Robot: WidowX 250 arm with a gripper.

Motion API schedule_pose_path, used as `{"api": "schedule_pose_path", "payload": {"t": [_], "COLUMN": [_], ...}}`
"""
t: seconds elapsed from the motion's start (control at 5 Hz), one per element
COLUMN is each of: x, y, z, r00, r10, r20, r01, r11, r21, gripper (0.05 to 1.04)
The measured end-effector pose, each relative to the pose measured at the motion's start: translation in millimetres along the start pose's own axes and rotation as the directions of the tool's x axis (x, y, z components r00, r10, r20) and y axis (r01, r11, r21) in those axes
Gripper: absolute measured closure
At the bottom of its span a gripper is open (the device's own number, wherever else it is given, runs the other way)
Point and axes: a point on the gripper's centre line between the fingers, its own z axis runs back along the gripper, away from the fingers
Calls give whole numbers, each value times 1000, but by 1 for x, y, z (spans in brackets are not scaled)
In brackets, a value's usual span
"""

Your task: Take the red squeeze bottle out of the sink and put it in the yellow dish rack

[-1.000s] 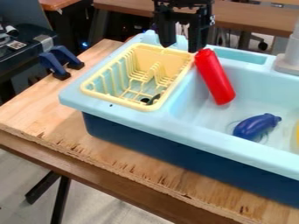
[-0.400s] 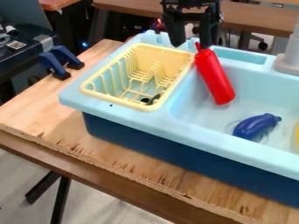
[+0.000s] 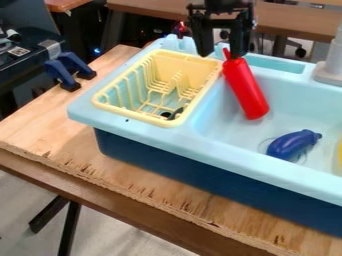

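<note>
Plywood board (image 3: 47,122) underneath, its rough near edge slanting down to the right; toy sink (image 3: 200,175) set on it, pale blue rim above a dark blue outer wall.

Black gripper (image 3: 222,55) at the sink's far rim, upper middle of view, pointing down. Fingers wide apart, nothing gripped. Red bottle (image 3: 246,87) nearest: its thin nozzle shows between the two fingertips in this view; contact can't be told. Bottle tilted, upper end by the far right corner of the drying rack, lower end nearer and farther right, in the basin (image 3: 227,125).

Just left of the bottle, yellow drying rack (image 3: 144,118), rim lying along the sink's left part; wire-like slots inside, small dark item (image 3: 176,113) at its near right. Strip of pale rim runs between rack and the sink's left and near edges.

Nearer and right of the bottle, blue toy eggplant (image 3: 294,144) on the basin floor, a stretch of floor between the two. Yellow object (image 3: 340,152) at the right border, cut off. Grey faucet base (image 3: 329,75) on the far right rim.

Farther left, two blue clamps (image 3: 61,74) at the board's far left edge. Brown table (image 3: 287,21) beyond the sink.
</note>
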Motion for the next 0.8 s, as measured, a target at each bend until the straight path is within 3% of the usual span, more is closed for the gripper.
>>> {"api": "schedule_pose_path", "payload": {"t": [0.4,0.8], "x": [2,4], "y": [3,1], "z": [-3,-3], "r00": [1000,1000], "r10": [20,25], "r20": [-6,7], "r01": [-20,-25], "r11": [1000,1000], "r21": [-5,-5], "gripper": [115,692]}}
